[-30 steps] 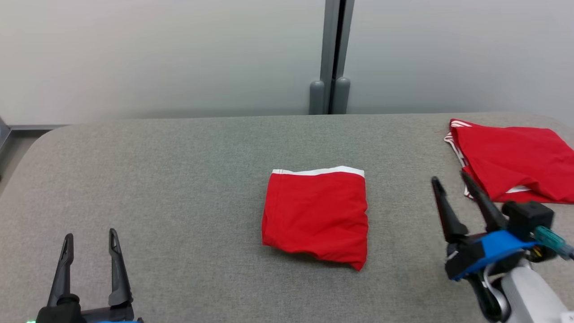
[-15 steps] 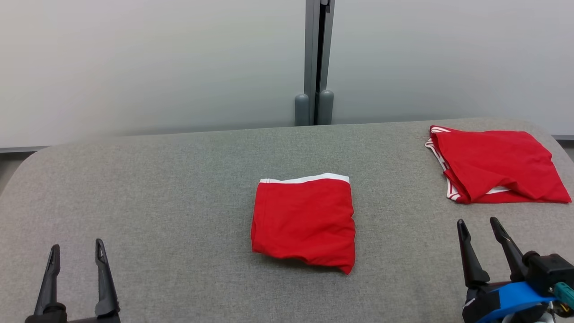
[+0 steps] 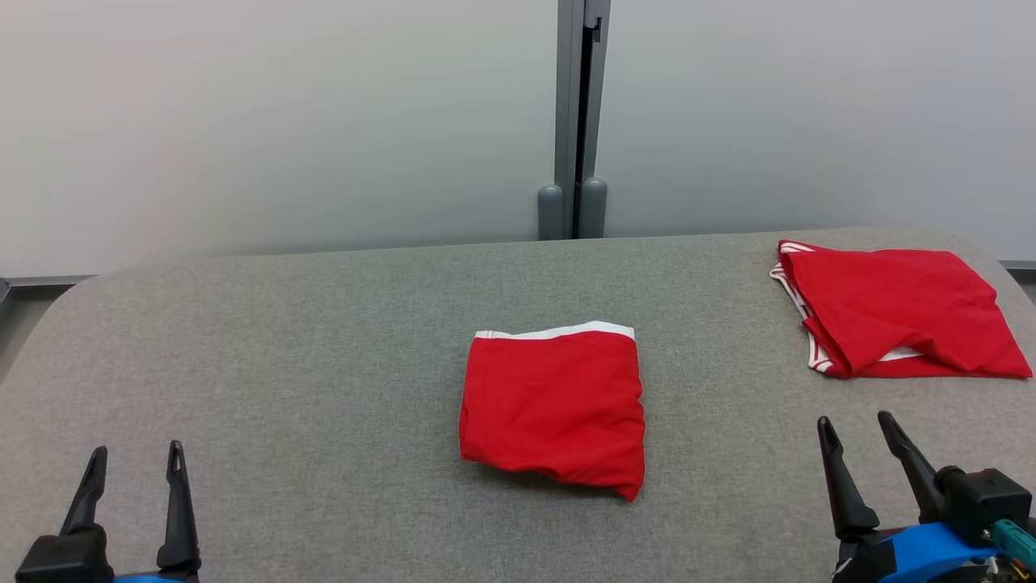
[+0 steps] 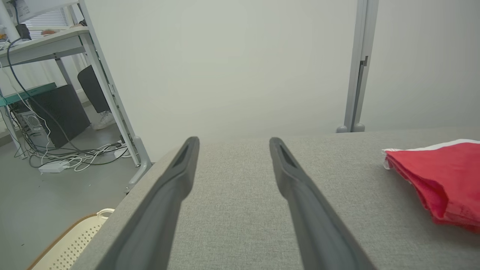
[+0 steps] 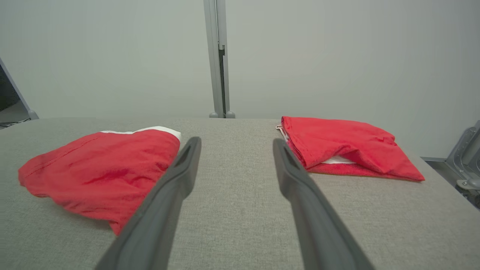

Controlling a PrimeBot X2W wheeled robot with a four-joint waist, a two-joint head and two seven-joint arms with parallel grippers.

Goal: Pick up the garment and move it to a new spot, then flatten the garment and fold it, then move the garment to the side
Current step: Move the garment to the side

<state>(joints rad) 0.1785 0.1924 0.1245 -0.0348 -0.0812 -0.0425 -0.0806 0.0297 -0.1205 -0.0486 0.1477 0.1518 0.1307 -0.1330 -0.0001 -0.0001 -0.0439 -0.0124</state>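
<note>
Grey table (image 3: 283, 364) has the folded red garment (image 3: 554, 409) at its centre and a second red garment (image 3: 898, 312) near the far right corner. Left gripper (image 3: 135, 449) and right gripper (image 3: 854, 419) sit at the near edge, jaws wide, holding nothing.

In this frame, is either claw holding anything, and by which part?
Nothing is held. The left claw and right claw both stand open and empty over the grey table. The folded red garment lies on it, touched by neither.
</note>
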